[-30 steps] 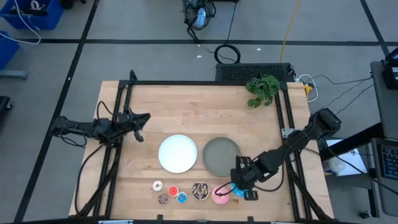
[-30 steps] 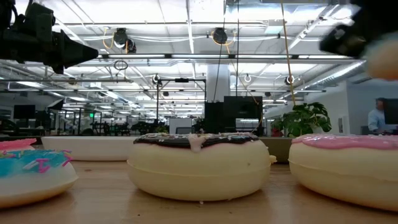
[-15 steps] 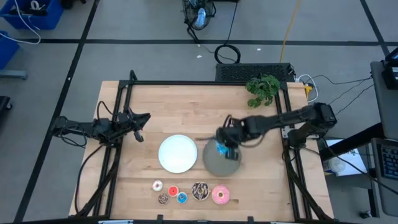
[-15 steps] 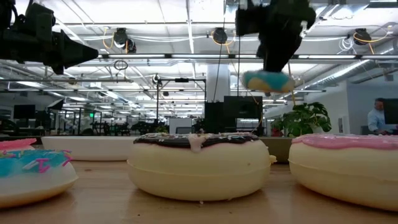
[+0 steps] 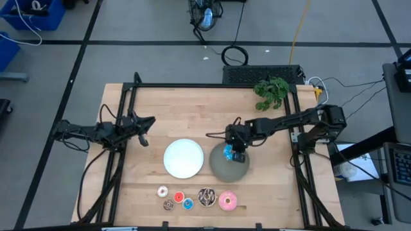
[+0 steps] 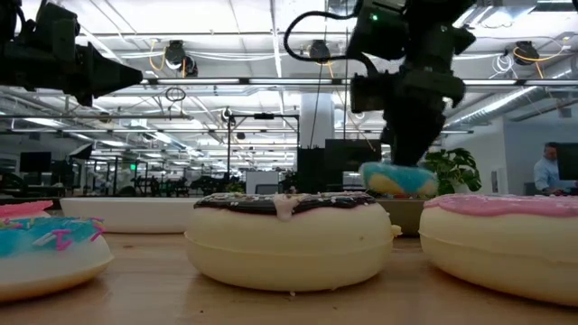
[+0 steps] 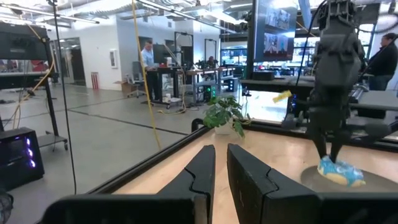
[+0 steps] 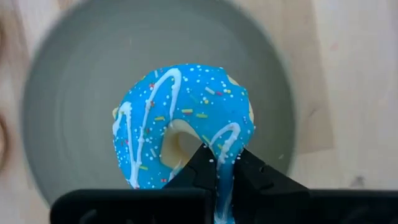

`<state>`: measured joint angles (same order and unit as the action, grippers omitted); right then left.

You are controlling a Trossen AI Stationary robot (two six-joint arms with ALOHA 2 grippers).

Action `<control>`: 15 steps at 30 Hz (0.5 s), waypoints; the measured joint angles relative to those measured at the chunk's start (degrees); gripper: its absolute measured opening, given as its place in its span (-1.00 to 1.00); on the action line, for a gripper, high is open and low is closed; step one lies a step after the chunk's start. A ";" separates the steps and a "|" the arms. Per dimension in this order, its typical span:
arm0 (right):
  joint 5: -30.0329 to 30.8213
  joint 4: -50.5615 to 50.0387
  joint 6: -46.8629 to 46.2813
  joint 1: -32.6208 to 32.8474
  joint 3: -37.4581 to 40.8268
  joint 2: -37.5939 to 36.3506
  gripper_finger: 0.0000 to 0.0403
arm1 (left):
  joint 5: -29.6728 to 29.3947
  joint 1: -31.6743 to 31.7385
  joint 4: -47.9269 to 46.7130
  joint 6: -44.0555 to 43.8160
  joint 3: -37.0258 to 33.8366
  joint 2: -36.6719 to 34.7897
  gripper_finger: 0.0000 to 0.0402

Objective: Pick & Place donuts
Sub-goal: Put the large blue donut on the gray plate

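My right gripper (image 5: pixel 232 152) is shut on the larger blue donut (image 8: pixel 180 124) over the grey plate (image 5: pixel 221 168); the low view shows the donut (image 6: pixel 397 179) low under the fingers, and I cannot tell whether it touches the plate. The brown-sprinkled donut (image 5: pixel 207 197), the pink donut (image 5: pixel 227 201) and the tiny white-pink (image 5: pixel 162 191), red (image 5: pixel 178 197), brown (image 5: pixel 168 205) and blue (image 5: pixel 187 204) donuts lie flat in a row near the table's near edge. My left gripper (image 5: pixel 149 122) waits slightly open and empty at the left. My right gripper pinches one side of the blue donut's ring (image 8: pixel 225 149) between its two fingers. One finger (image 8: pixel 202 158) stands at the hole's edge and the other at the outer rim. The fingers come from above, pointing down. The donut hangs slightly tilted below them, frosting up.
A white plate (image 5: pixel 183 158) lies left of the grey one. A green toy plant (image 5: pixel 271 92) stands at the far right corner. Black frame rails (image 5: pixel 192 85) run along the table's edges. People show in the room beyond the table.
My right gripper has lifted the blue donut from beside the pink donut at the near right, carried it toward the far edge and the left to above the grey plate, then lowered it toward the plate. It stays shut on the donut throughout.
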<state>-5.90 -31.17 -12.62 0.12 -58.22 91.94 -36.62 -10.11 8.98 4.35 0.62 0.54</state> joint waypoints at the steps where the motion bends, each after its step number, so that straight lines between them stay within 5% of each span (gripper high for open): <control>1: 0.24 0.08 -0.21 0.09 0.67 0.00 -0.94 | 0.01 0.02 0.17 -0.04 0.00 0.00 -0.77; 15: 0.86 3.59 -3.03 0.02 4.55 0.02 -0.81 | 0.00 0.01 0.23 1.21 0.00 0.00 -0.77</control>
<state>-5.05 -27.58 -15.65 0.14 -53.67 91.96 -36.62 -10.10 9.21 5.56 0.62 0.54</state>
